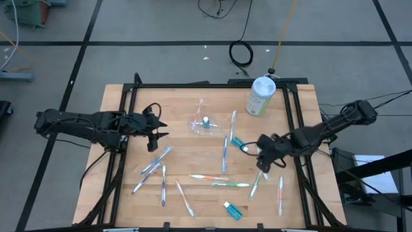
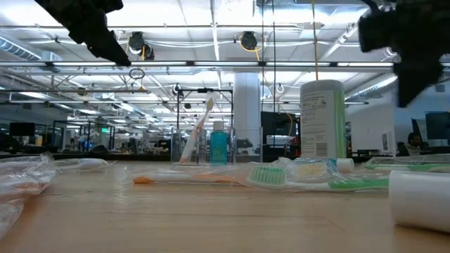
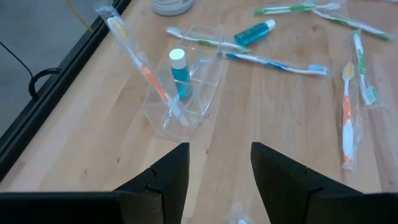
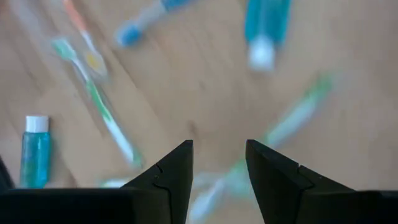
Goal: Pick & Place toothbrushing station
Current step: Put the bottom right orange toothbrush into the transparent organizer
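Jaws parted and empty on my left gripper (image 3: 214,177), facing the toothbrushing station (image 3: 186,93); right gripper (image 4: 217,168) open above scattered toothbrushes (image 1: 209,177) on worktop (image 1: 193,148).

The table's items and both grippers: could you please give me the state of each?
Toothbrushing station: upright, holding a wrapped toothbrush and a blue tube.
White-and-green canister: upright at the table's far edge.
Loose toothbrushes: lying flat, scattered.
Left gripper: open, empty.
Right gripper: open, empty.
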